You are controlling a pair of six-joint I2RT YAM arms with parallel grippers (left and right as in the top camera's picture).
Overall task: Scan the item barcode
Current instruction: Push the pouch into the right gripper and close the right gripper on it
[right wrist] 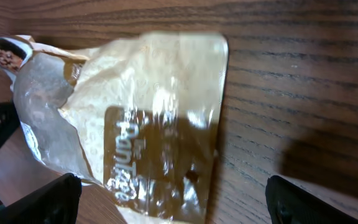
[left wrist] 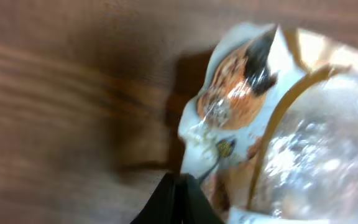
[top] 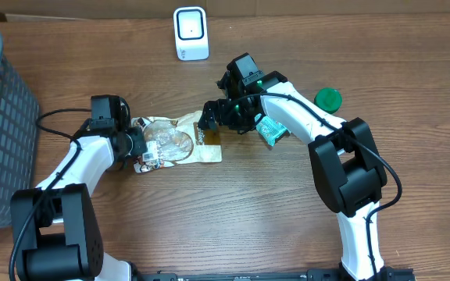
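The right pincer (right wrist: pixel 173 194) hangs spread wide over a crinkled tan packet (right wrist: pixel 148 118) on the wooden table (right wrist: pixel 303 74).

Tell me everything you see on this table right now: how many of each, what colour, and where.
snack packet: one, beige and clear, table centre
scanner: one, white, far edge, centre
round lid: one, green, right side
small packet: one, green, just right of the snack packet
basket: one, grey, left edge
table: one, brown wood
left gripper: one, black, shut on the snack packet's left edge
right gripper: one, black, open over the snack packet's right end
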